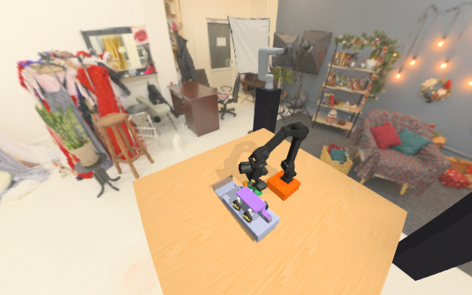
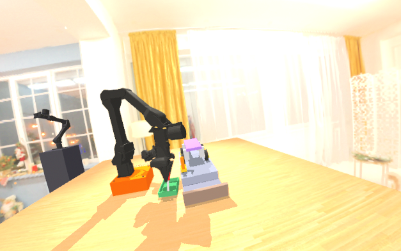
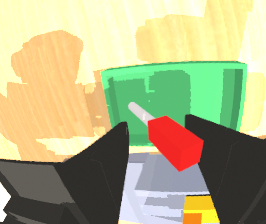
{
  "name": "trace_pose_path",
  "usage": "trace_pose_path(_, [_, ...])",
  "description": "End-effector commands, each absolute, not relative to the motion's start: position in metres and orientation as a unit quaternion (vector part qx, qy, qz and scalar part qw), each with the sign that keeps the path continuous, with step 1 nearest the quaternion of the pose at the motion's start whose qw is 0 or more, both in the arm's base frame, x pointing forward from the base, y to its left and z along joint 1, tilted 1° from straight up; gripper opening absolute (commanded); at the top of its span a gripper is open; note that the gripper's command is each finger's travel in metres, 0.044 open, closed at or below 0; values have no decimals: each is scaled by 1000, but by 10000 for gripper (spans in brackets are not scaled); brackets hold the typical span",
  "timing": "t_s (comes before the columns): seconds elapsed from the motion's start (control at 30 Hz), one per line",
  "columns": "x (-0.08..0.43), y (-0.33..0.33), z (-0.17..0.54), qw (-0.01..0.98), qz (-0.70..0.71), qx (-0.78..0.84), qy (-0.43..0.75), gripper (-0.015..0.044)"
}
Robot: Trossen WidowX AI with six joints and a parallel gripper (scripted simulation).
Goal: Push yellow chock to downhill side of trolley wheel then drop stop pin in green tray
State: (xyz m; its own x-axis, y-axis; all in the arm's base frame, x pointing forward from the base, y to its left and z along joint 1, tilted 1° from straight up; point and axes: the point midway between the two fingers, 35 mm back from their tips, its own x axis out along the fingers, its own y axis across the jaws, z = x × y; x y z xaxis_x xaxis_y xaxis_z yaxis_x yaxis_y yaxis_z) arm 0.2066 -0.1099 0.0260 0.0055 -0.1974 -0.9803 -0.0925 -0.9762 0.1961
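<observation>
Rack of garments, red gown foremost; far behind the end effector, beyond the table. Wooden bar stool, round seat; same side, nearer. Potted plant on a dark pedestal side table; beside the stool. Desk, dark reddish-brown, with office chair next to it; well beyond the end effector. Shelf unit, garlanded, laden with ornaments; farther off. Armchair, plaid throw, one red cushion, one teal cushion; across the table's far edge from the end effector. Curtains, yellow; high behind the end effector.
</observation>
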Motion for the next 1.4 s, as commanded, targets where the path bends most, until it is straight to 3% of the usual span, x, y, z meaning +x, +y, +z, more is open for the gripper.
trace_pose_path(0.0, [207, -107, 25, 38, -697, 708, -104, 190])
trace_pose_path(1.37, [210, -83, 5, 37, -697, 708, -104, 190])
